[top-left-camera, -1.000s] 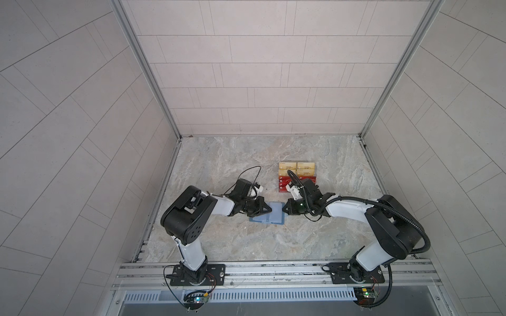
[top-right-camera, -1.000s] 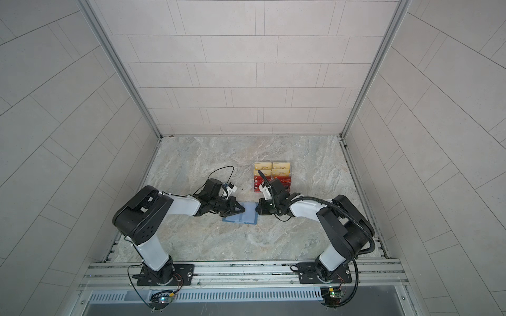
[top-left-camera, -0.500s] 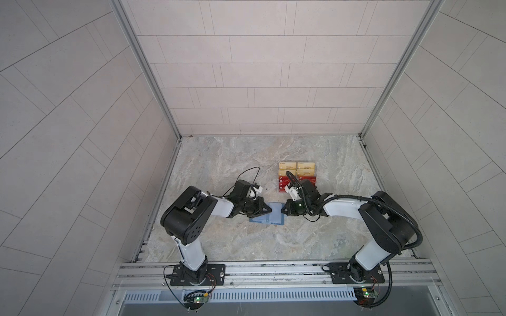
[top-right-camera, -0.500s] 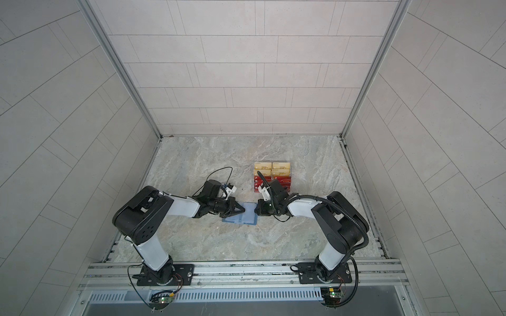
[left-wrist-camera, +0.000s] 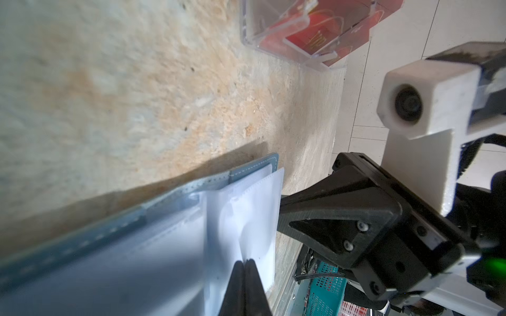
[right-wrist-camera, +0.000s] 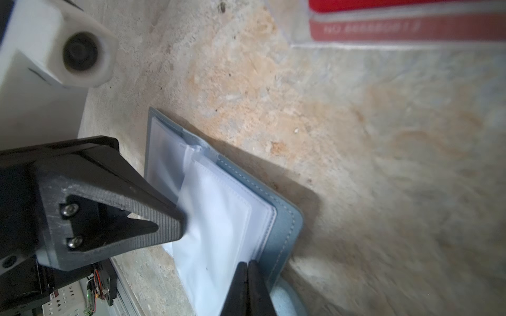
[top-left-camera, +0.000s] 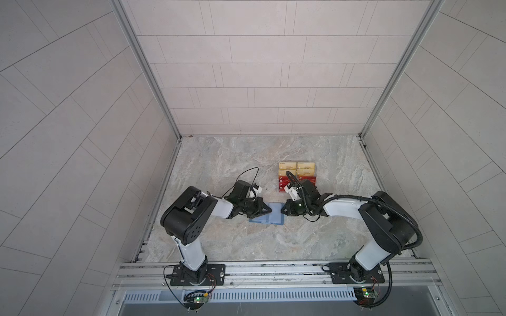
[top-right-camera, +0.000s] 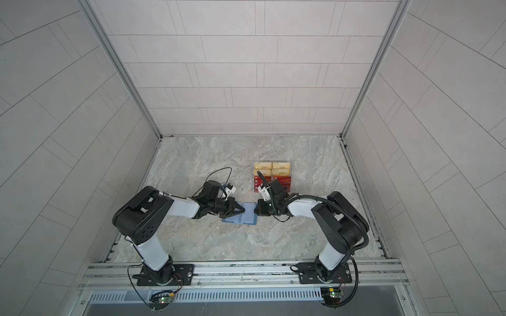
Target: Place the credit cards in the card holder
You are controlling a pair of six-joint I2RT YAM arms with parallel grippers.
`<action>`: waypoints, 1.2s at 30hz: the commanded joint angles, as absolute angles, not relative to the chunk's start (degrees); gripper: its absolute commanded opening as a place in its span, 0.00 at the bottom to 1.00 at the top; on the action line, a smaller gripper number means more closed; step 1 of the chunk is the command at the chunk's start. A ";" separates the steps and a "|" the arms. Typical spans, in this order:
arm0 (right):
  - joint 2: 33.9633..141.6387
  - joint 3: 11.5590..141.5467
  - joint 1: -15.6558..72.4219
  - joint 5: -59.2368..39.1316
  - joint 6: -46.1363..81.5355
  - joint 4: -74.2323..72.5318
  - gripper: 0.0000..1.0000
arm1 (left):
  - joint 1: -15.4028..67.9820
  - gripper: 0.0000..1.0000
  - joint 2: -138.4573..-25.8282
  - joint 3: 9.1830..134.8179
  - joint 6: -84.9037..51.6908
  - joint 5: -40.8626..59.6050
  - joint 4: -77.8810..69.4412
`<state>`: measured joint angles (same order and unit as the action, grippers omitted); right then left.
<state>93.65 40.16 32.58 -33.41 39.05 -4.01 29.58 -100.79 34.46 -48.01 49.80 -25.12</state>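
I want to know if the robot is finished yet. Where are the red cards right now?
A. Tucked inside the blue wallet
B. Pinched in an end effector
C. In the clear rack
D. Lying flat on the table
C: the red cards stand in the clear rack, apart from the open wallet, whose pale sleeves show no red.

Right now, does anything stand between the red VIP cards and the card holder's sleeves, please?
Bare tabletop separates the acrylic rack holding the red cards from the card holder, but the shut left gripper and right gripper sit at its sleeves.
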 commanded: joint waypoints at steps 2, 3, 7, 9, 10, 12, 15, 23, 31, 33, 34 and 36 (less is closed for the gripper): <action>92.34 40.98 32.70 -33.53 39.20 -3.34 0.08 | 29.18 0.00 -99.68 33.49 -48.25 49.75 -26.71; 92.43 41.18 32.81 -33.54 39.20 -3.38 0.08 | 29.22 0.00 -99.51 33.43 -48.25 49.67 -26.72; 91.90 41.09 32.89 -33.20 39.44 -3.22 0.08 | 29.18 0.00 -98.80 32.61 -48.78 49.99 -27.72; 91.37 41.29 32.87 -32.95 39.11 -2.56 0.08 | 27.80 0.00 -98.61 32.54 -48.43 50.02 -27.45; 91.00 41.31 32.89 -32.81 38.97 -2.21 0.08 | 27.42 0.00 -98.70 32.51 -48.30 50.00 -27.35; 90.30 41.31 32.89 -32.22 38.85 -1.89 0.08 | 27.08 0.00 -98.62 32.10 -48.46 49.92 -27.81; 89.91 41.70 32.90 -32.13 38.85 -1.44 0.08 | 26.66 0.00 -98.27 31.40 -49.06 49.83 -29.33; 89.74 42.96 33.65 -32.31 38.85 -0.53 0.08 | 26.63 0.00 -99.63 29.29 -52.53 50.66 -36.90; 91.29 43.49 34.24 -32.47 39.46 -1.58 0.08 | 26.62 0.00 -100.22 28.53 -53.88 50.55 -39.59; 91.49 43.50 34.20 -32.43 39.46 -1.76 0.08 | 26.62 0.00 -100.13 28.29 -53.87 50.38 -39.59; 91.63 43.36 34.26 -32.43 39.46 -1.83 0.08 | 26.62 0.00 -100.11 28.17 -53.88 50.29 -39.64; 91.76 43.33 34.21 -32.43 39.46 -1.86 0.08 | 26.62 0.00 -100.20 28.11 -54.01 50.27 -40.00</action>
